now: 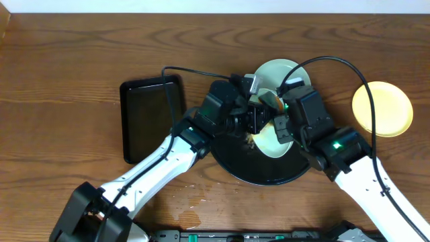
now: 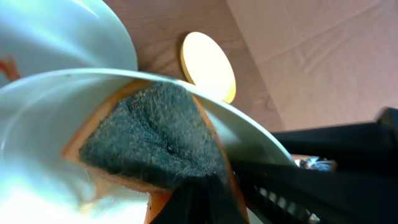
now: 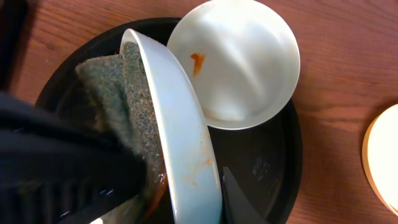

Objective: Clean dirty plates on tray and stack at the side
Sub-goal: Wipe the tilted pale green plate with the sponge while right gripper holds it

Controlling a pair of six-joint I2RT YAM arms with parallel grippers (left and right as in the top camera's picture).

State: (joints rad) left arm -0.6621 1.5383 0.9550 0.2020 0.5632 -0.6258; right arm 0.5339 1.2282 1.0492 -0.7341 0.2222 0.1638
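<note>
L arm [image 1: 161,158] comes in from lower left of the overhead view, stretched diagonally up to centre frame, wrist bent over the round tray [image 1: 235,165]. R arm [image 1: 373,175] comes in from lower right, angled up-left, wrist over the same tray, so both tools meet mid-frame w/ cables looping above them. Right tool [image 3: 219,200] pinches the rim of the tilted plate [image 3: 180,143]. That plate is pale mint-white, stood up on edge over the tray, w/ a faint orange smear on its near face. Only one dark finger [image 3: 239,202] shows, on the plate's right side. Left tool [image 2: 198,198] is pressed together on the sponge [image 2: 149,143], a grey scouring face w/ orange backing, which is bent in the grip, only partly against the tilted plate's inner face. Smeared plate [image 3: 233,62], also mint-white w/ an orange mark, sits at the tray's upper edge, partly over the rim, just beside the tilted one. Yellow plate [image 1: 381,109] lies alone on the wood surface [image 1: 67,67] at right of frame, apart from the tray. Rectangular tray [image 1: 151,117] lies left of centre, partly under the L arm.
</note>
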